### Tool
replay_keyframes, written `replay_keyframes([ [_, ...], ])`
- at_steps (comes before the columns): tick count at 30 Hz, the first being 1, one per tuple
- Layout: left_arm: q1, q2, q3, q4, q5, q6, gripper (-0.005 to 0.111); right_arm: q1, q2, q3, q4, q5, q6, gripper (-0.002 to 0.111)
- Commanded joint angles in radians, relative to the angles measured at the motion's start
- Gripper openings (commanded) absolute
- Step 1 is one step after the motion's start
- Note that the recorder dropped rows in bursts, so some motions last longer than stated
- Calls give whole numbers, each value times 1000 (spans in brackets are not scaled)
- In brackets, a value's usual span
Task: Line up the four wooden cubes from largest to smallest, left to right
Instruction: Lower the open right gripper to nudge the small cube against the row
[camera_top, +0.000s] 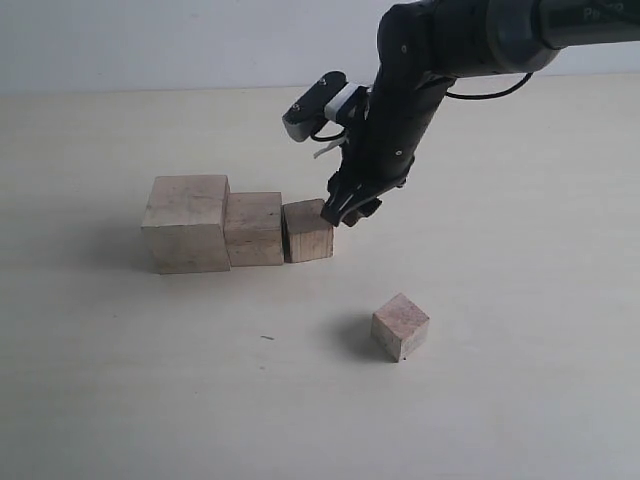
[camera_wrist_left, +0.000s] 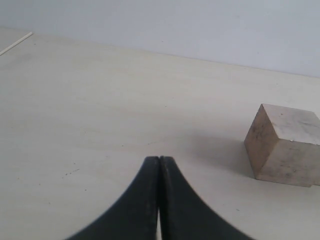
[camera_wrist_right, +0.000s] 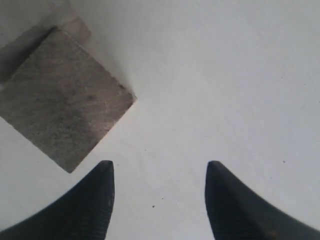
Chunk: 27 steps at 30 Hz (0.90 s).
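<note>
Three of the four wooden cubes stand touching in a row: the largest (camera_top: 187, 222) on the left, a medium one (camera_top: 253, 228) beside it, then a smaller one (camera_top: 308, 230). The smallest cube (camera_top: 400, 326) sits alone nearer the front, turned at an angle. My right gripper (camera_top: 350, 212) hovers just right of the third cube, tips pointing down. In the right wrist view it (camera_wrist_right: 160, 167) is open over bare table, the third cube (camera_wrist_right: 62, 100) off to one side. My left gripper (camera_wrist_left: 159, 159) is shut and empty, with one wooden cube (camera_wrist_left: 285, 145) some way ahead.
The pale tabletop (camera_top: 520, 260) stretches right of the row and round the lone cube. The right arm (camera_top: 420, 80) reaches in from the upper right, its wrist camera (camera_top: 318, 105) over the row's right end. A pale wall runs along the table's far edge.
</note>
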<state>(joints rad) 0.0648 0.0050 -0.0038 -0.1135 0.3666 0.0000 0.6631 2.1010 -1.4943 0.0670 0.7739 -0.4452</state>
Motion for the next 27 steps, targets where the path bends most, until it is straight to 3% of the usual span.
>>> replay_keyframes([
  [1, -7, -5, 4, 1, -8, 0, 0, 1, -2, 3, 73, 0, 1, 52],
  [27, -7, -5, 4, 1, -8, 0, 0, 1, -2, 3, 142, -13, 4, 51],
])
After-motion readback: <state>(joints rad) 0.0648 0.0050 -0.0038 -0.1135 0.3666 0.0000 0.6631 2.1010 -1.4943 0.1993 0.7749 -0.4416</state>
